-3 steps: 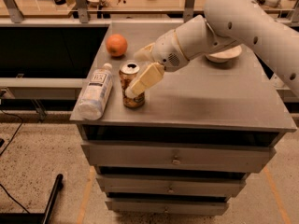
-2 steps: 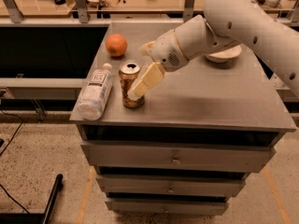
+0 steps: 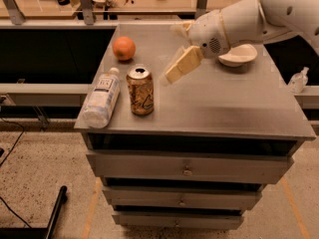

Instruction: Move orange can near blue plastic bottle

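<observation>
The orange can (image 3: 140, 91) stands upright near the front left of the grey cabinet top (image 3: 224, 101). The blue plastic bottle (image 3: 101, 97), clear with a white cap and label, lies on its side just left of the can, with a small gap between them. My gripper (image 3: 174, 53) hangs open and empty above the cabinet top, up and to the right of the can and clear of it. One cream finger (image 3: 182, 63) points down-left toward the can.
A round orange fruit (image 3: 123, 48) sits at the back left of the top. A white bowl (image 3: 238, 55) sits at the back right, partly behind my arm. Drawers are below the top. A small clear bottle (image 3: 298, 79) stands on a ledge at far right.
My gripper was open close to the can and is now clear of it. It has pulled back up and to the right. The can stays upright beside the bottle.
</observation>
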Controlling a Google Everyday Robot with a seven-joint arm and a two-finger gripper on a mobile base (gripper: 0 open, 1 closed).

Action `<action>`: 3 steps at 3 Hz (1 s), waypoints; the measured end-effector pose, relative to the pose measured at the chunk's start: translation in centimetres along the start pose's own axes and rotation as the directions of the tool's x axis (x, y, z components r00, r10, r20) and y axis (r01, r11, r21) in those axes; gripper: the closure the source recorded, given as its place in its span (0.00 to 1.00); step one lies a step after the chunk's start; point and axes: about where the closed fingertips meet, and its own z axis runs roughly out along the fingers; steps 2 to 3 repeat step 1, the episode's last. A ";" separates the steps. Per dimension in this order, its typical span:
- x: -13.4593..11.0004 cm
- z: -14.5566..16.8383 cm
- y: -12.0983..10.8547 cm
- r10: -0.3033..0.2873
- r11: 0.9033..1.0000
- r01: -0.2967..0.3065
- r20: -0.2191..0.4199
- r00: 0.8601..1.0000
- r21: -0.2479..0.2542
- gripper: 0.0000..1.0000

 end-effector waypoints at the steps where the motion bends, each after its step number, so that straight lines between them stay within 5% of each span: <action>1: -0.1 -0.6 -0.2 -0.002 1.000 0.002 0.006 1.000 0.013 0.00; 3: -0.1 -0.6 -0.2 -0.002 1.000 0.002 0.006 1.000 0.013 0.00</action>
